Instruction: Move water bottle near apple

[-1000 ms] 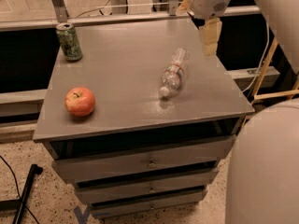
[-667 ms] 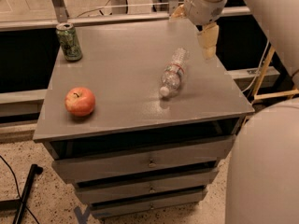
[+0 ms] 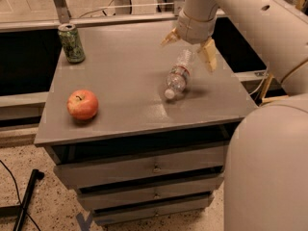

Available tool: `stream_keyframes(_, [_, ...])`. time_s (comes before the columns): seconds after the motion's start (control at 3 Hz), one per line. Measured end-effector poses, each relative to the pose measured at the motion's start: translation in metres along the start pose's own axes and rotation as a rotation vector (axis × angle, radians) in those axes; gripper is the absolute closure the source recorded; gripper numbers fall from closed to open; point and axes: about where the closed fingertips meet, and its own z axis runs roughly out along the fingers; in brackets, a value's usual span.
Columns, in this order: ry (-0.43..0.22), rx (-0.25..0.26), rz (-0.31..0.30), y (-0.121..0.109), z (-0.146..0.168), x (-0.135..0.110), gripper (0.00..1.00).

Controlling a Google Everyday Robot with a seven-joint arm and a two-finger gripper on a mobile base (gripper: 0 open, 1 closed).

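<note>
One clear ribbed water bottle (image 3: 176,78) lies capped, seemingly untouched, under the wide-spread claw (image 3: 188,53)

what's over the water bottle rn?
The gripper, fingers spread open, hangs above the far end of the water bottle, which lies sideways on the table. The gripper doesn't cover that end.

Splayed claw (image 3: 188,55) just over sideways water bottle (image 3: 177,77), apple (image 3: 83,104) well apart
</note>
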Motion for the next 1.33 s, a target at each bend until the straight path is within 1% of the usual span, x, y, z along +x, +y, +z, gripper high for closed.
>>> stream_keyframes(0.33, [0.012,-0.070,-0.139,0.005,0.024,-0.011,0.02])
stream_keyframes(0.67, [0.015,-0.121,-0.222,0.012,0.040,-0.026,0.31])
stream_keyframes(1.0, [-0.011,-0.096,-0.232,0.011,0.040,-0.034,0.62])
stream_keyframes(1.33, [-0.005,-0.091,-0.231,0.009,0.042,-0.032,0.85])
